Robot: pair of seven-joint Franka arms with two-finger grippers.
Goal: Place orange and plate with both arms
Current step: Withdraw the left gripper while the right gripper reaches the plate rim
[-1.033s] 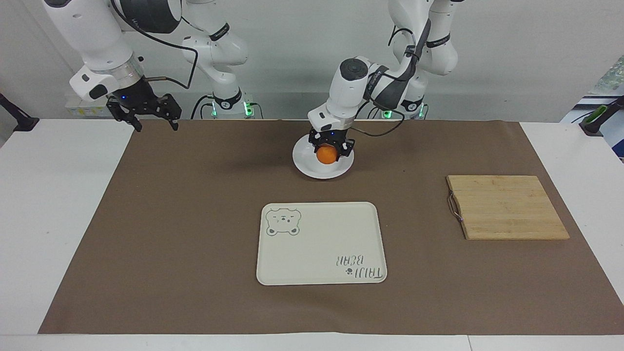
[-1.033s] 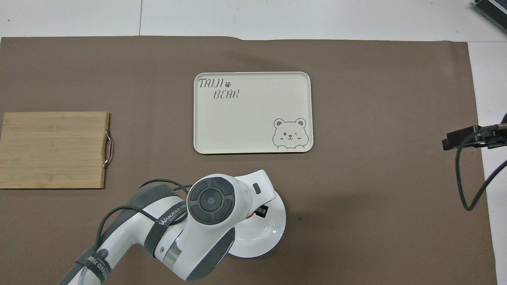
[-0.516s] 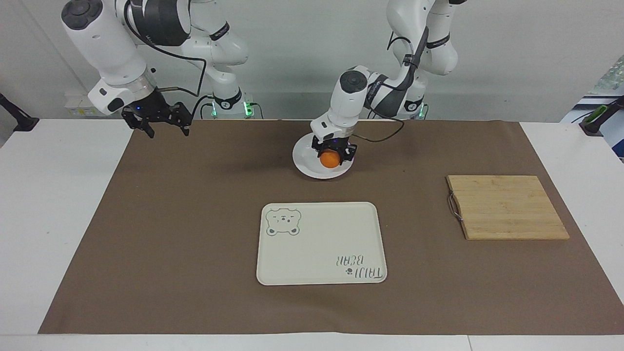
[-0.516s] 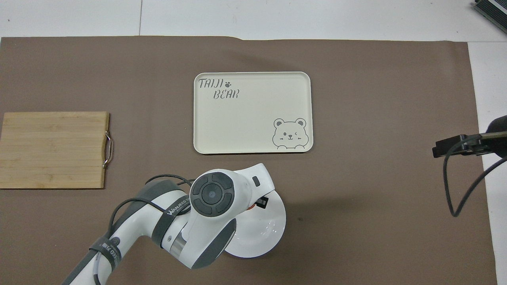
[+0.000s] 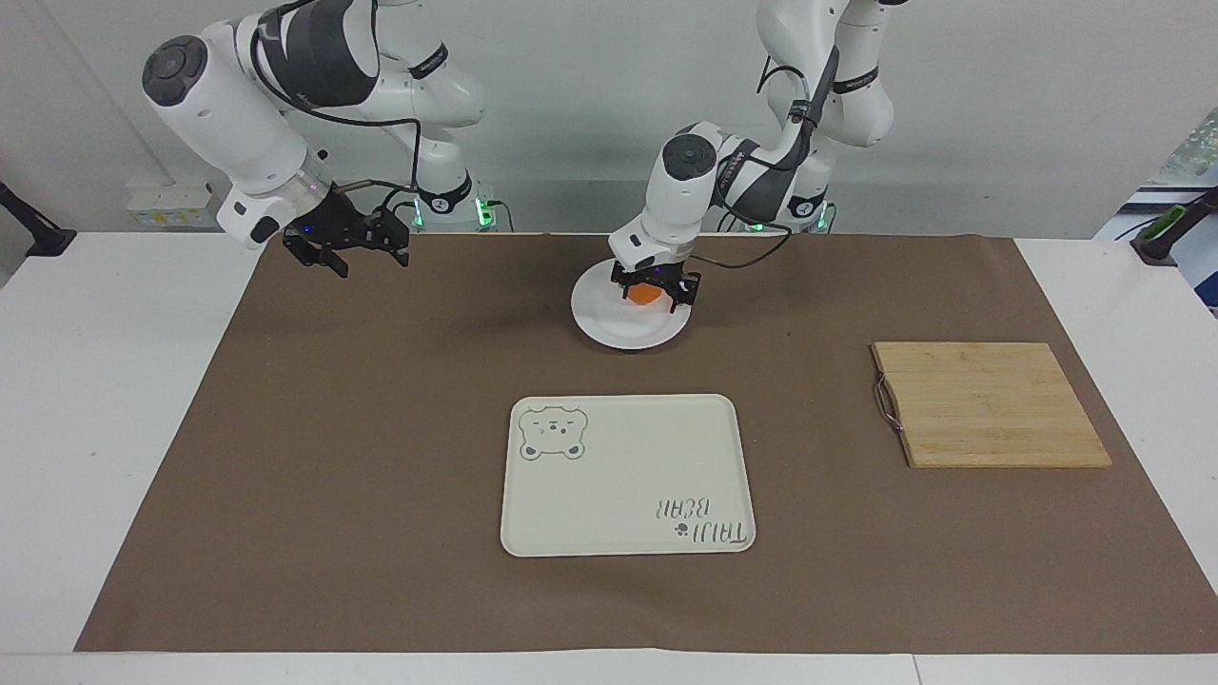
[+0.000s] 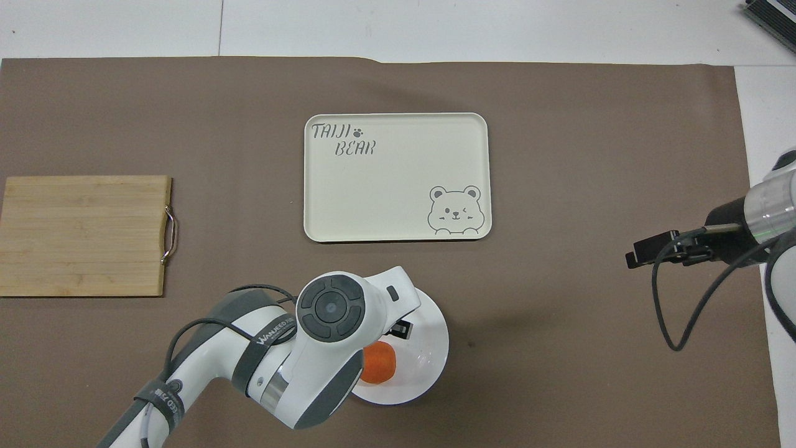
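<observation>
While the small round bright-orange fruit [image 5: 644,295] sits on the round glossy white plate [image 5: 614,326], toward the edge nearer the robots, the left gripper [image 5: 656,288] hangs right over it with its black fingers spread to either side of the fruit, no longer pinching it as they were a moment ago. From overhead the orange [image 6: 378,364] shows plainly on the plate [image 6: 429,345], half tucked under the left arm's smooth white wrist. The plate itself rests on the matte brown paper sheet [image 5: 381,428] that covers the middle of the white table [image 5: 105,381], nearer to the robots than the rectangular cream tray [image 5: 618,476], which has rounded corners, a raised lip and a bear drawing with lettering printed on it. Toward the left arm's end of the table lies a striped bamboo cutting board [image 5: 990,404] with a thin metal handle on the edge facing the tray. The right gripper [image 5: 347,249] is up in the air over the brown sheet's edge at the right arm's end, well apart from the plate, its dark fingers standing wide and holding nothing; it has drifted inward from where it hung a second ago.
</observation>
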